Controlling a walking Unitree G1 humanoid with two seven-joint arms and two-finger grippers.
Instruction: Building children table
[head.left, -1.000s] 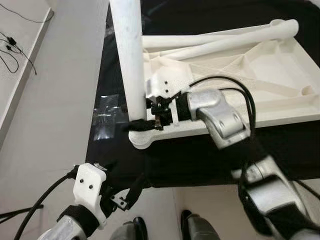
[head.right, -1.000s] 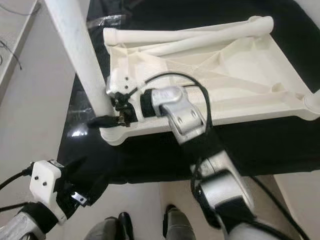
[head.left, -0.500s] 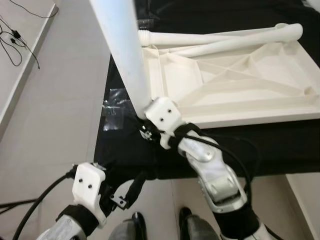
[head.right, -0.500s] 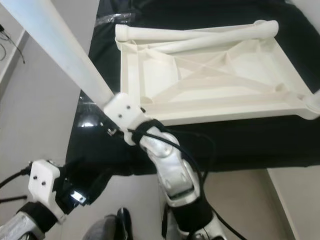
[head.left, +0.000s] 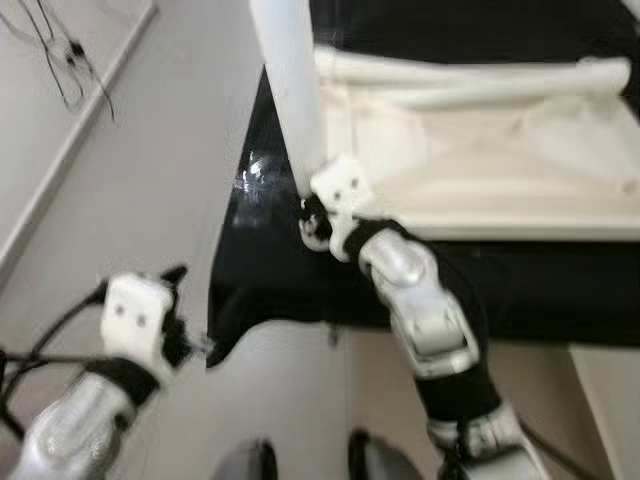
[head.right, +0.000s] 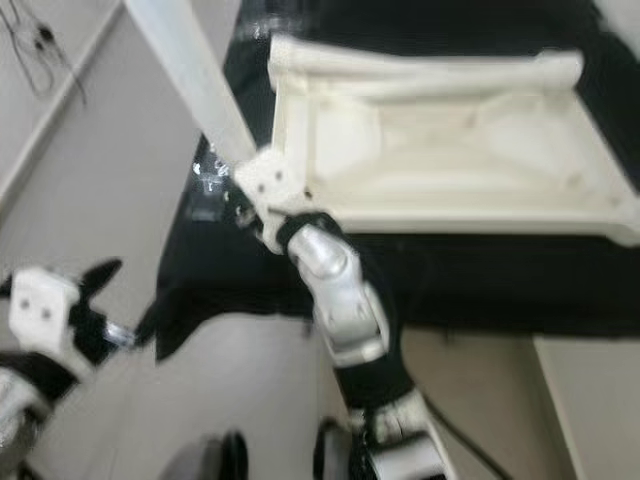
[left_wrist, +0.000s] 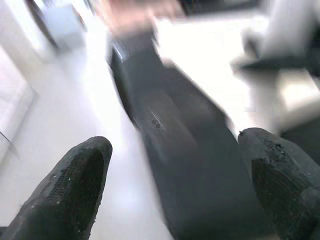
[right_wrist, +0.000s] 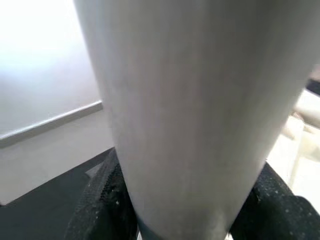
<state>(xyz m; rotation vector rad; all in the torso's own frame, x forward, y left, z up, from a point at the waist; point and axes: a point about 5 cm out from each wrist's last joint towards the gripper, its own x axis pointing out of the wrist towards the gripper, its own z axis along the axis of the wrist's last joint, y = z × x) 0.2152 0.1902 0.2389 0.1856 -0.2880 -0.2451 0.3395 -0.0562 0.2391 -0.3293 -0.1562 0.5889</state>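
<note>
Black cloth (head.left: 520, 290) carries our upturned tabletop (head.left: 480, 180). Right gripper (head.left: 318, 215) clamps the table leg (head.left: 290, 90) at its near-left corner; left gripper (left_wrist: 172, 192) hangs spread, empty. Risk: tilted leg may slip from its socket.

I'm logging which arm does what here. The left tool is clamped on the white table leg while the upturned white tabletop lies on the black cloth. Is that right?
Not quite: the right tool grips the white table leg, as the right wrist view shows, its fingers pressed to either side. The left tool hangs open beside the table. The upturned tabletop does lie on the black cloth.
</note>
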